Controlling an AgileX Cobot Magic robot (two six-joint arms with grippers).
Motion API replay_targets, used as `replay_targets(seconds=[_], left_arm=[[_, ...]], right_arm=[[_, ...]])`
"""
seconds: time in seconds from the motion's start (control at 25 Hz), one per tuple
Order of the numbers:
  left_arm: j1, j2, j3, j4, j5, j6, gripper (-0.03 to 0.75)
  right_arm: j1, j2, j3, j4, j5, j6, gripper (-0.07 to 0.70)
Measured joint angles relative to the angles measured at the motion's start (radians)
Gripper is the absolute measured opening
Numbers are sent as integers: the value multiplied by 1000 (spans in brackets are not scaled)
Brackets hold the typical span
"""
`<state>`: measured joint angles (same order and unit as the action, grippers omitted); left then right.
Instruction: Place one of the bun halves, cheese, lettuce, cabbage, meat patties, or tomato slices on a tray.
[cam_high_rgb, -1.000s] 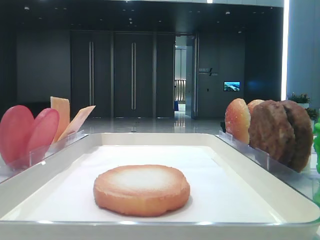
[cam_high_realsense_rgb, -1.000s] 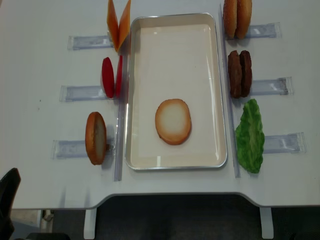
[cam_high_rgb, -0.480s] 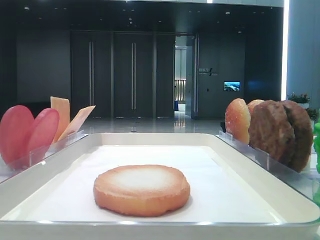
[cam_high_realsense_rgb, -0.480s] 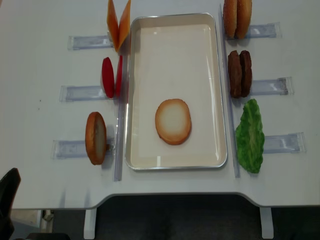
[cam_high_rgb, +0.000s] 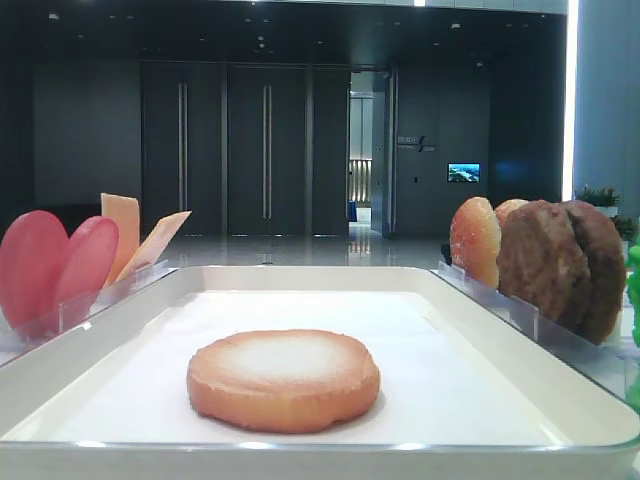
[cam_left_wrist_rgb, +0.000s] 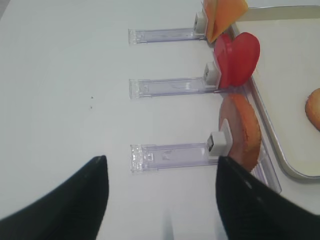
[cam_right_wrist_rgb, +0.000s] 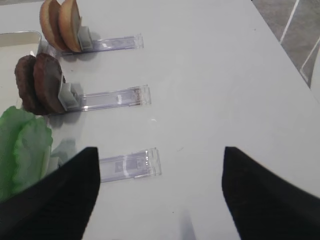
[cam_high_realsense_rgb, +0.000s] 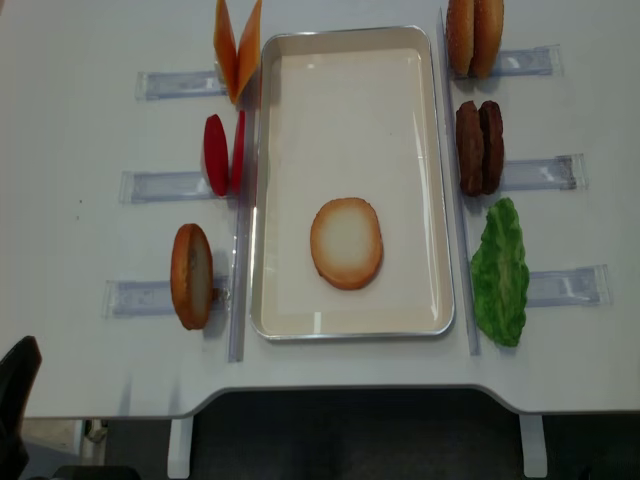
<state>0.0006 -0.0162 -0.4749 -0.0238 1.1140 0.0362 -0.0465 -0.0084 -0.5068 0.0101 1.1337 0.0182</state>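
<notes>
tray sits centre of the table, long axis running away from the robot; one bun half lies flat on the tray's paper lining, pale face up, in the near half of the tray, clear of the rim on all sides. Left of the tray, three clear racks: far one holds two cheese slices standing on edge and splayed in a V just beside the tray's far-left corner; middle one holds two tomato slices upright, just beside the tray's left rim; near one holds a second bun half standing on edge, just beside the rim. Right of the tray: domed bun pieces upright at the far corner, two meat patties upright and touching each other at mid-length, lettuce by the near-right corner. Left gripper hovers over bare table well left of the tray, near the end of the near rack, jaws spread wide, nothing between them. Right gripper hovers over the table right of the tray, past the lettuce rack, jaws wide apart, holding nothing
</notes>
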Motion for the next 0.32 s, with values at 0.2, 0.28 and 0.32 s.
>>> replay_targets(seconds=[0.2,0.28,0.32], left_arm=[[0,0,0,0,0,0,517],[0,0,0,0,0,0,517],[0,0,0,0,0,0,517]], right_arm=[[0,0,0,0,0,0,489],[0,0,0,0,0,0,489],[0,0,0,0,0,0,489]])
